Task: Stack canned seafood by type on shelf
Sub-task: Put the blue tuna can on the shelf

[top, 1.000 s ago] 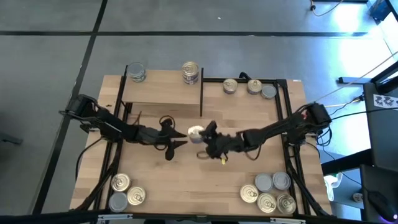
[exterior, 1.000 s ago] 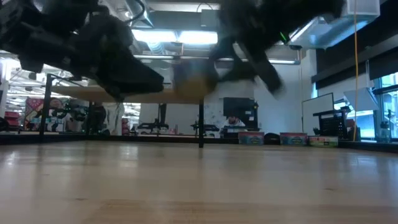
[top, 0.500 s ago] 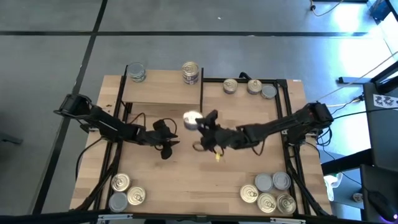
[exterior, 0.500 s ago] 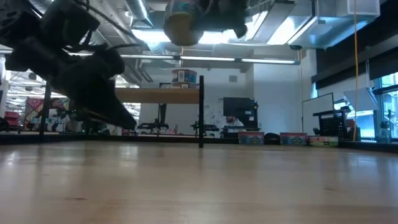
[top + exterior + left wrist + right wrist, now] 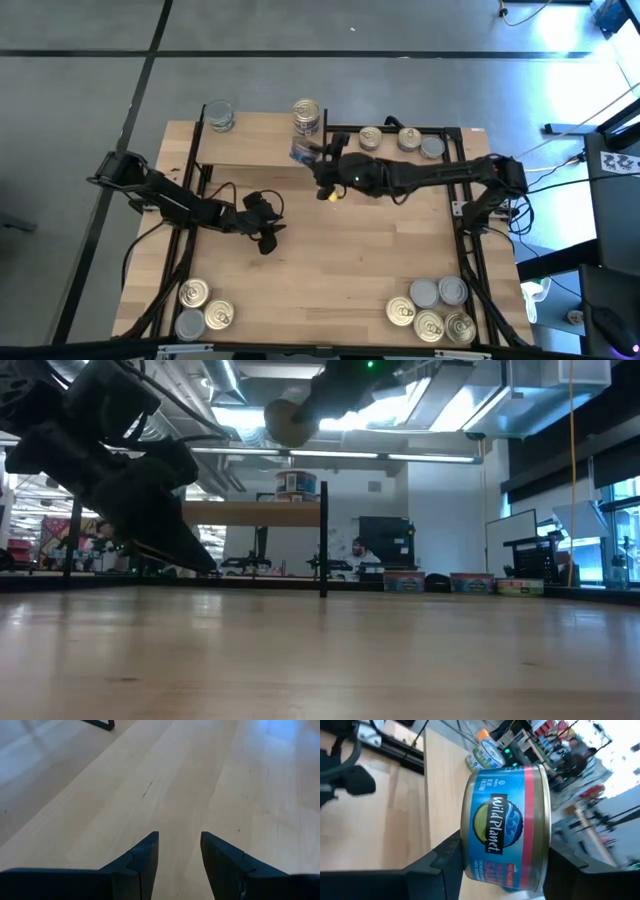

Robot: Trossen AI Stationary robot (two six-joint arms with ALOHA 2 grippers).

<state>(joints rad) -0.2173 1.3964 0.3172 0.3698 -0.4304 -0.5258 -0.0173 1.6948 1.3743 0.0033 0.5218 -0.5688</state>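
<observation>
My right gripper (image 5: 308,158) is shut on a seafood tin (image 5: 506,827) with a blue and red label. It hangs high over the table by the near right corner of the shelf (image 5: 258,142). The low view shows the tin's (image 5: 290,422) round gold end well above the shelf board (image 5: 250,513). Two short stacks of tins stand on the shelf's far edge, one on the left (image 5: 219,116) and one on the right (image 5: 307,114). My left gripper (image 5: 180,837) hangs open and empty over the bare tabletop, left of centre (image 5: 268,234). My right gripper pinches the tin between its two fingers, one finger (image 5: 445,857) on each flat end (image 5: 466,835), with the labelled wall facing the wrist camera. The fingers reach in roughly level from the table's right. The tin lies on its side in the hold, lifted clear of table and shelf.
Three tins (image 5: 400,140) sit on the table at the far right, beside the shelf. More tins are grouped at the near left corner (image 5: 200,308) and the near right corner (image 5: 435,308). The shelf's black upright (image 5: 323,540) stands at its right end.
My right gripper has carried the tin from the table's middle up and toward the far edge, to the shelf's right corner, rolling its wrist so the tin has turned. My left gripper has drawn back a little toward the table's left and tipped downward, staying open.
</observation>
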